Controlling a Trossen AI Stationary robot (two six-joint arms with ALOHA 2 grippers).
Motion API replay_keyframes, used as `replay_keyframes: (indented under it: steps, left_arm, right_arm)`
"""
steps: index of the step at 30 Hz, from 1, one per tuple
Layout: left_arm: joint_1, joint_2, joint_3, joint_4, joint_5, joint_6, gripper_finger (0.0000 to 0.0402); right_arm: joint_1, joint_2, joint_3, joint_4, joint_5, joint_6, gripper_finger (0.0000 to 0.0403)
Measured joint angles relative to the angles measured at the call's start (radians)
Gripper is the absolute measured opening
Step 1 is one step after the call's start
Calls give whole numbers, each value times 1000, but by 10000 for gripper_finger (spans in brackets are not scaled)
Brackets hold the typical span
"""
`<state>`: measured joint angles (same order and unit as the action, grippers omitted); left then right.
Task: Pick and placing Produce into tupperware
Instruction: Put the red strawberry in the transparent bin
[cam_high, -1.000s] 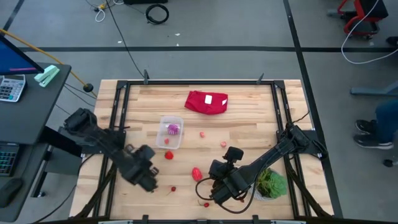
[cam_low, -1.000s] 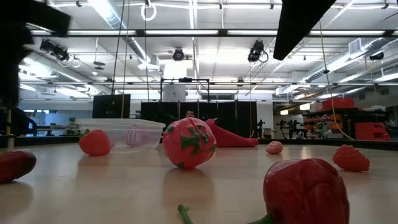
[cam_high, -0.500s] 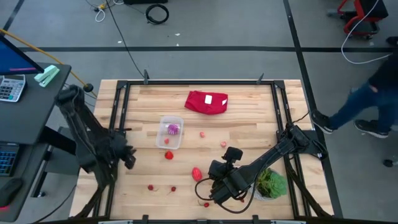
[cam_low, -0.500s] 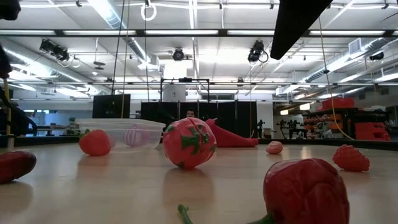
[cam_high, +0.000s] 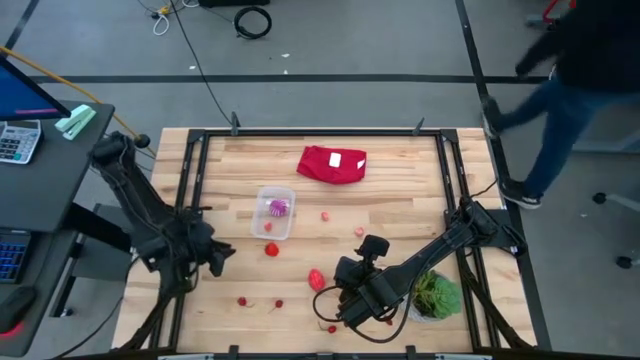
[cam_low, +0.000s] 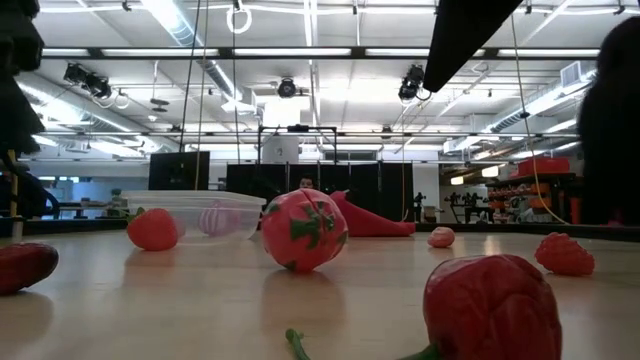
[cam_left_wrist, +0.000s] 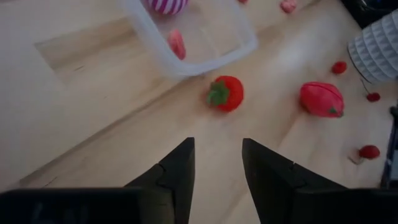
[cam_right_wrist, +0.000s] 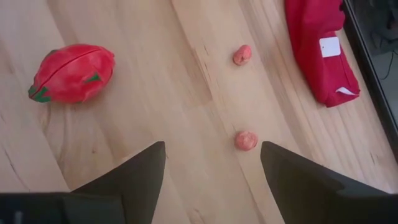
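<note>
Looking down: tupperware (cam_high: 275, 211) mid-bench; produce (cam_high: 317, 278) scattered nearby. Left wrist: left tool (cam_left_wrist: 217, 163) parted, empty, facing a strawberry (cam_left_wrist: 226, 93), likely light, slick; pinch its middle. Right wrist: right tool (cam_right_wrist: 212, 163) wide, empty.

wooden table (cam_high: 400, 200), tupperware (cam_high: 275, 212), produce (cam_high: 317, 277), red cloth (cam_high: 332, 164)

The high view looks straight down on the whole table (cam_high: 400, 170) and floor around it. The low view sits at table height, close behind a red oval piece (cam_low: 304, 230), facing the room. The left wrist view looks down at the tub (cam_left_wrist: 205, 37); the right wrist view at the cloth (cam_right_wrist: 320, 43). High and low views share tub, cloth and oval piece.
</note>
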<state>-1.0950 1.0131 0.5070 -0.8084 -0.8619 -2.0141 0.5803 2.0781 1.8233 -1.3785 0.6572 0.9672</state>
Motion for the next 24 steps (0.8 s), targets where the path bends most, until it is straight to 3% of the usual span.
replay_keyframes:
  steps: [8, 16, 24]
  left_arm:
    - [89, 3, -125, 202, 1, 47, 142]
    - [188, 3, -218, 563, 2, 430, 181]
    - [275, 8, -221, 588, 4, 516, 230]
  right_arm:
    - [-2, 0, 0, 0, 1, 0, 274]
    - [-2, 0, 0, 0, 28, -1, 274]
    - [-2, 0, 0, 0, 28, -1, 274]
